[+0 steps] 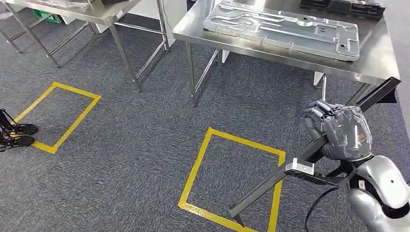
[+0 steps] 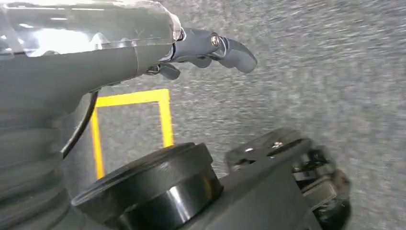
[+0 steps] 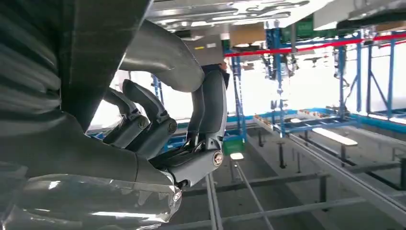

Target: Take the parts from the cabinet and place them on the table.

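Right hand point(image 1: 344, 133): fingers wrapped tight round a long dark metal bar point(image 1: 270, 186), gripped nr its upper third; the wrist view shows the fingers point(image 3: 143, 127) curled round it.
Left hand point(image 2: 210, 48): hangs over carpet, fingers part curled w/ nothing in them; can't tell if properly closed.
Bar: runs diagonally from under the table edge down toward the yellow floor square point(image 1: 232, 179); low end hangs above the tape.
Handling: prob. stiff steel, fairly heavy, angle-section; long overhang below the grip, so likely to swing. A hold nearer the middle would balance it better. Smooth paint, may slip.
Table point(image 1: 382, 63): steel, just ahead; a big grey pressed plate point(image 1: 285, 26) lies on it.
Writing: none readable.
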`<state>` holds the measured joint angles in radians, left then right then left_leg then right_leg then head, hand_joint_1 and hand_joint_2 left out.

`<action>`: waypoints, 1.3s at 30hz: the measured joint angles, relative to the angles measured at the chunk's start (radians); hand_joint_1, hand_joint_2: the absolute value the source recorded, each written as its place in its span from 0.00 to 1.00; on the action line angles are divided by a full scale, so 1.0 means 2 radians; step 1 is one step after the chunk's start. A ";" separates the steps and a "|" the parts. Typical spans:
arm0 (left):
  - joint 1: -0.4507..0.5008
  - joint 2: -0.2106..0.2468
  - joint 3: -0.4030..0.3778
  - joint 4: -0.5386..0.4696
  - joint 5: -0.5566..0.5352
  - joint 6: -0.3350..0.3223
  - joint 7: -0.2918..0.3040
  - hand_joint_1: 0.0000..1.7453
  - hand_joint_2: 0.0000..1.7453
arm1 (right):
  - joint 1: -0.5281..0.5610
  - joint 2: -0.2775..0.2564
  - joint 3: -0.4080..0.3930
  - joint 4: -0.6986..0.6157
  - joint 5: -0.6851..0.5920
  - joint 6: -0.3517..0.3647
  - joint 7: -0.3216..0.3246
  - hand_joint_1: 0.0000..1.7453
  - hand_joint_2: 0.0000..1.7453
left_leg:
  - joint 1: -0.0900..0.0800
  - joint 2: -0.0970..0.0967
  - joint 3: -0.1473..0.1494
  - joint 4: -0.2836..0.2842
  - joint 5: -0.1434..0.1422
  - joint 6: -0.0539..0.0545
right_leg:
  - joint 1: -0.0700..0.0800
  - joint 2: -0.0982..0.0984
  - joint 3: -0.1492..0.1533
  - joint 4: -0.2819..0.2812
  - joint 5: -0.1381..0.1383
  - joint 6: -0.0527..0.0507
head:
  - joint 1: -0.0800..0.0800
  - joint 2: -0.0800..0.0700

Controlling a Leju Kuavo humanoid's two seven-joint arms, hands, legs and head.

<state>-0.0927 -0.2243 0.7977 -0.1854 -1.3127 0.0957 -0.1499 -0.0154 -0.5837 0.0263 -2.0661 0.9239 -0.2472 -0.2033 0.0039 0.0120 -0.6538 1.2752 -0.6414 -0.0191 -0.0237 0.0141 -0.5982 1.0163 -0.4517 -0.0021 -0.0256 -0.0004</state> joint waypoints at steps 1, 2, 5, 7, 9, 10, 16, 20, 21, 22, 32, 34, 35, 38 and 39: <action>0.000 0.000 0.000 0.000 0.000 0.000 0.000 0.00 1.00 | 0.000 0.000 0.000 0.000 0.000 0.000 0.000 1.00 1.00 | 0.000 0.000 0.000 0.000 0.000 0.000 | 0.000 0.000 0.000 0.000 0.000 0.000 | 0.000 0.000; 0.000 0.000 0.000 0.000 0.000 0.000 0.000 0.00 1.00 | 0.000 0.000 0.000 0.000 0.000 0.000 0.000 1.00 1.00 | 0.000 0.000 0.000 0.000 0.000 0.000 | 0.000 0.000 0.000 0.000 0.000 0.000 | 0.000 0.000; 0.000 0.000 0.000 0.000 0.000 0.000 0.000 0.00 1.00 | 0.000 0.000 0.000 0.000 0.000 0.000 0.000 1.00 1.00 | 0.000 0.000 -0.004 0.008 -0.002 0.000 | 0.000 0.001 0.000 0.000 0.000 0.000 | 0.000 0.000; -0.002 0.000 0.000 0.000 0.000 0.000 0.001 0.00 1.00 | 0.001 0.002 0.001 0.000 0.005 -0.001 0.001 1.00 1.00 | 0.000 -0.001 -0.014 0.029 -0.002 0.001 | 0.001 0.007 0.000 0.000 0.000 0.000 | 0.000 0.000; 0.001 0.002 0.000 0.000 0.000 -0.001 0.002 0.00 1.00 | 0.005 0.007 0.005 0.000 0.017 -0.007 0.002 1.00 1.00 | -0.002 -0.039 0.048 -0.121 0.078 0.020 | 0.004 0.032 0.001 0.001 0.000 0.001 | 0.000 0.000; 0.001 0.002 0.000 0.000 0.001 -0.001 0.002 0.00 1.00 | 0.004 0.008 0.006 0.000 0.018 -0.007 0.001 1.00 1.00 | -0.001 -0.038 0.050 -0.132 0.077 0.018 | 0.003 0.039 -0.002 0.003 0.001 0.004 | 0.000 0.000; 0.000 0.002 0.000 0.000 0.005 0.003 0.001 0.00 1.00 | -0.007 0.010 0.008 0.001 0.014 -0.006 -0.003 1.00 1.00 | 0.000 -0.011 0.057 -0.147 0.088 0.031 | 0.001 0.003 -0.028 0.047 -0.028 0.021 | 0.000 0.000; 0.002 0.002 0.000 0.000 0.004 0.003 0.000 0.00 1.00 | -0.008 0.010 0.009 0.004 0.012 -0.003 -0.003 1.00 1.00 | -0.001 0.008 0.056 -0.146 0.087 0.030 | -0.003 -0.004 -0.076 0.148 -0.059 0.030 | 0.000 0.000; 0.002 0.001 0.000 0.000 0.004 0.002 0.000 0.00 1.00 | -0.010 0.010 0.010 0.004 0.012 -0.001 -0.002 1.00 1.00 | 0.000 0.013 0.056 -0.145 0.086 0.029 | -0.004 -0.006 -0.063 0.123 -0.042 0.031 | 0.000 0.000; 0.002 0.000 0.000 0.000 0.004 0.002 0.000 0.00 1.00 | -0.011 0.010 0.010 0.004 0.011 0.000 -0.002 1.00 1.00 | 0.000 0.018 0.056 -0.143 0.084 0.027 | -0.005 -0.011 -0.038 0.076 -0.018 0.032 | 0.000 0.000; 0.000 -0.001 0.000 0.000 0.004 0.006 0.000 0.00 1.00 | -0.038 0.011 0.014 0.006 0.003 0.013 -0.002 1.00 1.00 | 0.000 0.003 0.022 -0.050 0.021 0.001 | -0.002 -0.005 -0.002 0.000 0.003 0.001 | 0.000 0.000; -0.002 -0.001 0.000 0.000 0.005 0.006 -0.002 0.00 1.00 | -0.041 0.011 0.016 0.008 0.003 0.015 -0.002 1.00 1.00 | 0.000 -0.001 -0.013 0.023 -0.003 0.001 | 0.001 0.004 -0.003 0.000 0.003 0.000 | 0.000 0.000; -0.003 -0.001 0.000 0.000 0.005 0.006 -0.002 0.00 1.00 | -0.043 0.011 0.018 0.010 0.003 0.016 -0.002 1.00 1.00 | 0.000 -0.001 -0.016 0.027 0.003 0.002 | 0.002 0.009 -0.002 0.001 0.003 0.000 | 0.000 0.000; -0.002 0.000 0.001 0.000 0.005 0.007 -0.002 0.00 1.00 | -0.049 0.012 0.022 0.011 0.003 0.017 -0.002 1.00 1.00 | -0.002 -0.012 0.030 -0.078 0.068 0.014 | 0.005 0.026 -0.001 0.001 0.003 0.000 | 0.000 0.000; -0.001 0.000 0.001 0.000 0.005 0.007 -0.002 0.00 1.00 | -0.052 0.012 0.023 0.011 0.003 0.017 -0.002 1.00 1.00 | -0.003 -0.030 0.046 -0.119 0.082 0.021 | 0.004 0.031 -0.001 0.001 0.003 0.000 | 0.000 0.000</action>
<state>-0.0948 -0.2243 0.7988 -0.1854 -1.3027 0.1102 -0.1534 -0.1184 -0.5600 0.0713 -2.0436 0.9293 -0.2125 -0.2079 -0.0015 -0.0489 -0.5620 1.0378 -0.4777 0.0235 -0.0150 0.0753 -0.6004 1.0188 -0.4466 -0.0028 -0.0256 -0.0004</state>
